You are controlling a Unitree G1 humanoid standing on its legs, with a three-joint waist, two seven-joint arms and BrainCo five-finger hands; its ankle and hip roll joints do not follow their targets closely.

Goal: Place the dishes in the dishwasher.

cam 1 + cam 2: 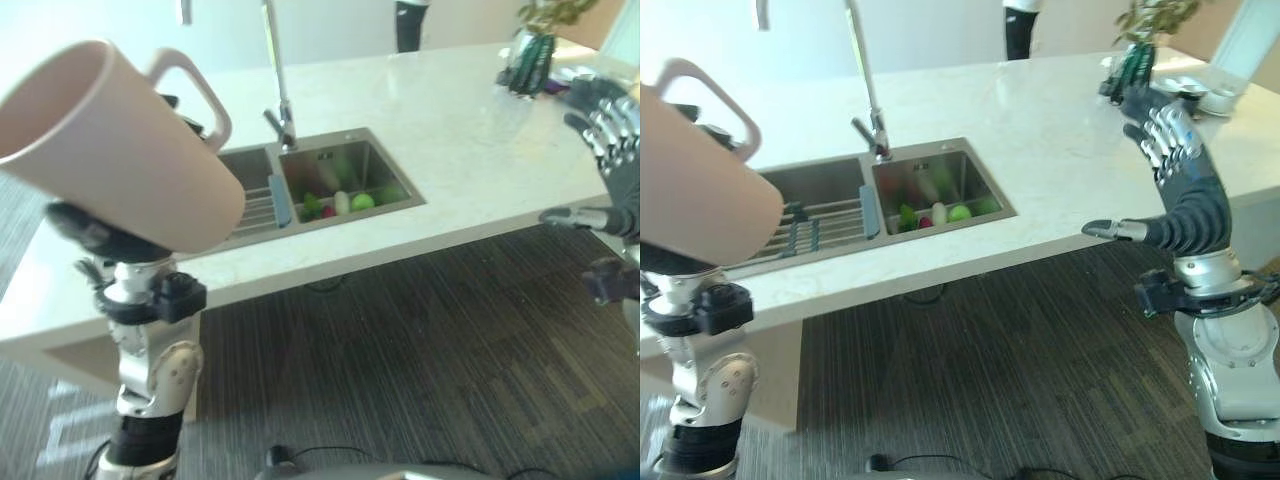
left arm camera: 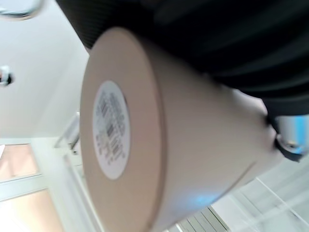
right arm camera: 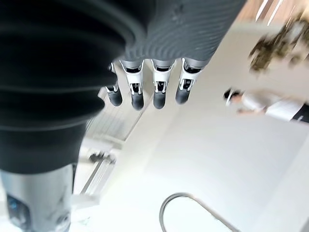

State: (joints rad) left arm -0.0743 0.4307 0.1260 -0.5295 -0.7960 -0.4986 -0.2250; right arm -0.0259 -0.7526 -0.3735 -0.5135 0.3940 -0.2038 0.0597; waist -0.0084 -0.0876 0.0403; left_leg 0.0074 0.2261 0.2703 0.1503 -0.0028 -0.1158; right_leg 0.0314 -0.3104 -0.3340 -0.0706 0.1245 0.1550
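White stone table (image 1: pixel 450 150) carries a sink (image 1: pixel 345 185); left hand (image 1: pixel 90 230), fingers hidden, lifts the beige mug (image 1: pixel 110 140) clear for carrying; right hand (image 1: pixel 1170 140) hovers, fingers spread.

The beige mug (image 1: pixel 120 140) covers almost all of the left hand (image 1: pixel 85 228), so its fingers cannot be seen. In the right eye view the picture's edge cuts the mug. The small green and red things (image 1: pixel 345 203) in the sink (image 1: pixel 400 180) are too small to name. The plant (image 1: pixel 540 40) is cut at the top.
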